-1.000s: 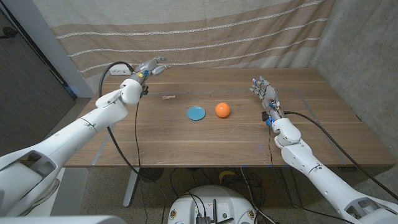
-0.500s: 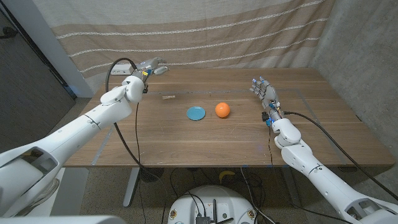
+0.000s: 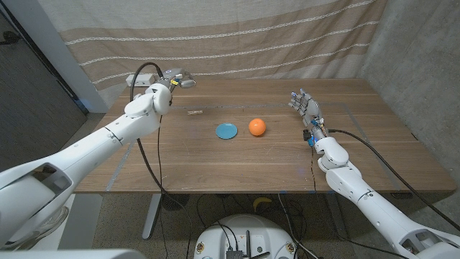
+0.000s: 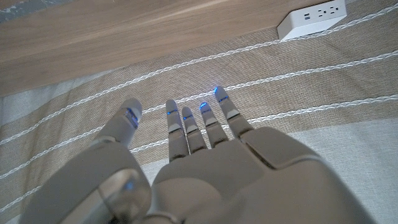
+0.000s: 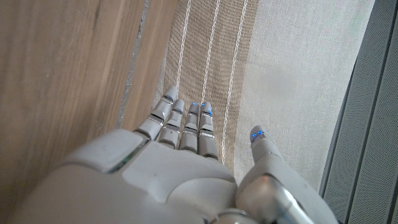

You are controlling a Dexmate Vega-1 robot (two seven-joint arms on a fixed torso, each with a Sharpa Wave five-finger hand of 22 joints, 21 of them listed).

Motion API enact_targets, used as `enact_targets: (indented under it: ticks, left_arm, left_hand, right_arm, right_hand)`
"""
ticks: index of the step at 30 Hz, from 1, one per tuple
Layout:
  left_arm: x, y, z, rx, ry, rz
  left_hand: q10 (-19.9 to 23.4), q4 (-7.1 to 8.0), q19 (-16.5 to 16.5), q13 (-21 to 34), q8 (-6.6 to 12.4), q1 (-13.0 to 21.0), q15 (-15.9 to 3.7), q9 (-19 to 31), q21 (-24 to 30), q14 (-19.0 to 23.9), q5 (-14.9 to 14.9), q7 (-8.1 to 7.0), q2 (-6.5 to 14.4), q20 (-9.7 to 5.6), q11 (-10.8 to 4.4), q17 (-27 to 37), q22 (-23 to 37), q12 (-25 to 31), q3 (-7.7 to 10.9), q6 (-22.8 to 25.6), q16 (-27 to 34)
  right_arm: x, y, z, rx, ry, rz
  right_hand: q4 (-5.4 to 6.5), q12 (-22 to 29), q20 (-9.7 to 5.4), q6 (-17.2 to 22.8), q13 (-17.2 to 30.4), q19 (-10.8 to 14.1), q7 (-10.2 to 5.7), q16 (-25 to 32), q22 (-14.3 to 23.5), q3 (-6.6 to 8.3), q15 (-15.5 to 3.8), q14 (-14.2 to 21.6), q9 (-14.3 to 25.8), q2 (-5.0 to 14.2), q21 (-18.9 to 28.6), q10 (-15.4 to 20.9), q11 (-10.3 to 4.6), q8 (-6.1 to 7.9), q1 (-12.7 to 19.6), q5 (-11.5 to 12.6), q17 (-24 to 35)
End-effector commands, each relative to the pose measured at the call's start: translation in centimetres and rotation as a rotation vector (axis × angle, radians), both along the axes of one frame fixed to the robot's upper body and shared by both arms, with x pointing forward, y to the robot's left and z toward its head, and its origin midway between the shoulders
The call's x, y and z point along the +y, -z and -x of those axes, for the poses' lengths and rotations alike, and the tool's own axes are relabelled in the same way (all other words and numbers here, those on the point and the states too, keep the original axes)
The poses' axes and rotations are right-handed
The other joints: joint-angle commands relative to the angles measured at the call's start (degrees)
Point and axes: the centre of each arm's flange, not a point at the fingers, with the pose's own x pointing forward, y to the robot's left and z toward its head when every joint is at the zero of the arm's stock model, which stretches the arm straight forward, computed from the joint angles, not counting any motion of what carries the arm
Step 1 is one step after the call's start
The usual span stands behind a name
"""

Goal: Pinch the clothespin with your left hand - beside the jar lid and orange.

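Left hand point(image 3: 180, 78) is up at the far left corner of the wooden bench point(image 3: 237, 162), near the striped beige curtain point(image 3: 230, 43). Fingers point(image 4: 186, 124) are spread and extended, holding nothing; the left wrist view has them reaching toward the curtain, with a white power strip point(image 4: 311, 17) lying at the bench edge.

Small pale wooden clothespin point(image 3: 194, 111) lies flat on the bench, on the robot's side of the left hand and apart from it. It sits to the left of the round blue jar lid point(image 3: 226, 130), with a clear gap between them. Round orange fruit point(image 3: 257, 126) is just right of the lid, close but not touching.

Right hand point(image 3: 305, 104) is over the right side of the bench, well apart from the orange, fingers straight and slightly apart, gripping nothing. The right wrist view shows it along the bench edge with the curtain beyond. It does not touch the bench

Black cable point(image 3: 147, 165) hangs from the left arm down over the bench front
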Motion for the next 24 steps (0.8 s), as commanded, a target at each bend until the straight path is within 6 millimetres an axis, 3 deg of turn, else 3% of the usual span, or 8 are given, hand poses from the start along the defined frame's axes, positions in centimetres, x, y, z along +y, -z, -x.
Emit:
enact_targets:
  ticks: [1, 15, 24]
  left_arm:
    - [0.08, -0.29, -0.90, 0.189, -0.165, -0.031]
    - [-0.43, -0.52, -1.47, 0.253, -0.242, -0.063]
    - [-0.91, -0.52, -1.76, 0.238, -0.304, -0.118]
  left_hand:
    - [0.9, 0.10, 0.3, 0.2, 0.26, 1.0, -2.55, 0.1, -0.1, 0.3, -0.1, 0.04, -0.3, -0.08, -0.26, 0.1, 0.2, 0.4, -0.29, 0.6, 0.2]
    - [1.4, 0.05, 0.6, 0.3, 0.33, 4.0, -2.90, 0.1, -0.5, 0.4, -0.2, -0.75, -1.7, -0.55, -0.62, 0.1, 0.2, 0.0, -0.87, 1.2, 0.0]
    - [1.1, -0.10, 1.6, 0.3, 1.23, 9.4, -3.87, 0.1, -1.1, 0.4, -0.3, -3.22, -4.9, -1.92, -2.29, 0.1, 0.1, -1.0, -1.65, 3.6, -0.2]
  right_arm:
    - [-0.33, -0.21, -0.31, 0.007, -0.002, 0.004]
    - [-0.46, -0.06, -0.50, 0.018, -0.006, 0.007]
    - [-0.49, -0.07, -0.54, 0.017, -0.004, 0.006]
  right_hand:
    - [-0.24, 0.2, 0.27, 0.8, 0.3, 0.5, 0.22, 0.3, 0.1, -0.04, 0.14, 0.6, 0.2, 0.24, -0.1, 0.7, -0.02, 0.37, 0.6, 0.4, 0.1]
    - [-0.27, 0.4, 0.30, 2.0, 0.5, 0.8, 0.46, 0.7, 0.2, -0.16, 0.10, 1.2, 0.2, 0.32, -0.3, 1.4, 0.44, 0.62, 0.5, 0.4, 0.3]
    - [-0.31, 0.6, 0.31, 2.6, 0.7, 0.9, 0.56, 0.9, 0.2, -0.24, 0.12, 1.5, 0.3, 0.34, -0.5, 1.8, 0.52, 0.66, 0.5, 0.4, 0.5]
